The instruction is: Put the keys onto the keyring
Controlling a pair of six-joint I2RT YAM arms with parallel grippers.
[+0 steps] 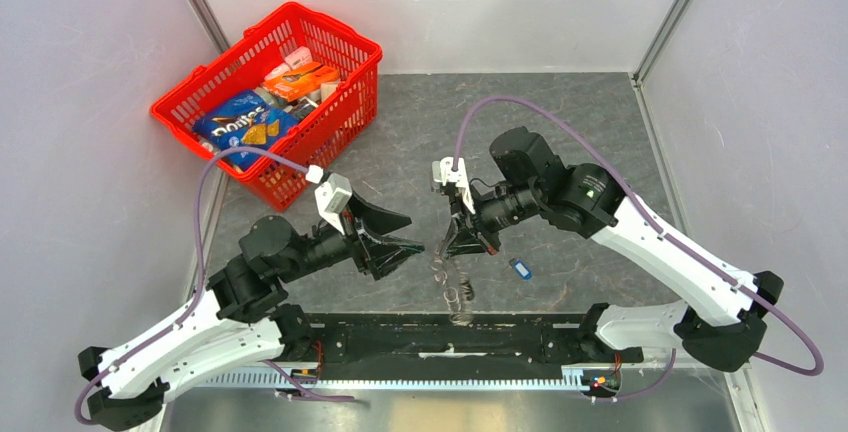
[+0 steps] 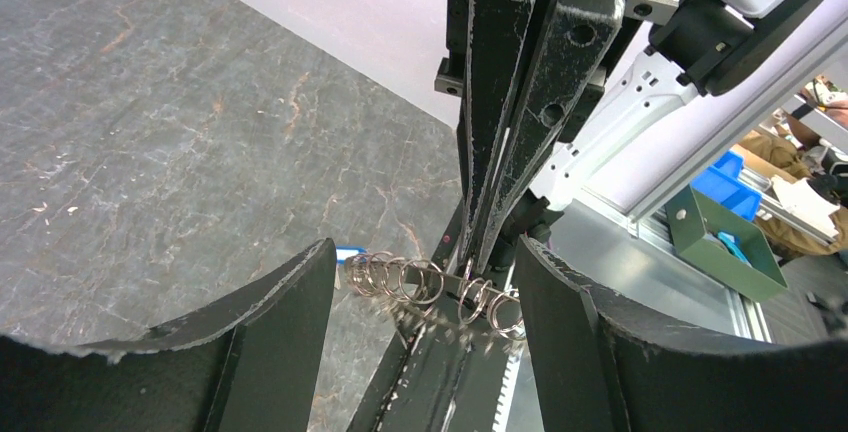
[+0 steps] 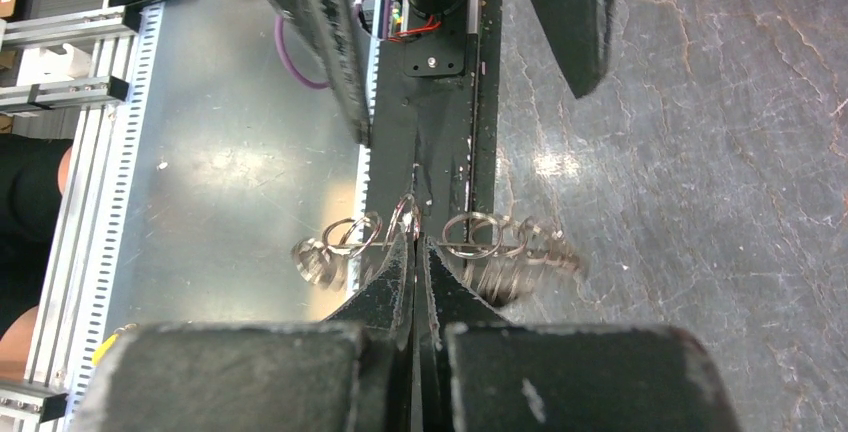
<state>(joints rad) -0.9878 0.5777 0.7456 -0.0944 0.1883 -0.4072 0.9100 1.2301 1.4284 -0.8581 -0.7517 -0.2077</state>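
The right gripper (image 1: 438, 250) has its jaws pressed together, pinching a string of metal rings, a silvery looped bunch hanging from the tips over the near edge of the bench (image 1: 560, 122). The left gripper (image 1: 414, 235), jaws spread and holding nothing, flanks the bunch. The blue-headed key (image 1: 519, 268) lies on the bench, just right of the bunch.
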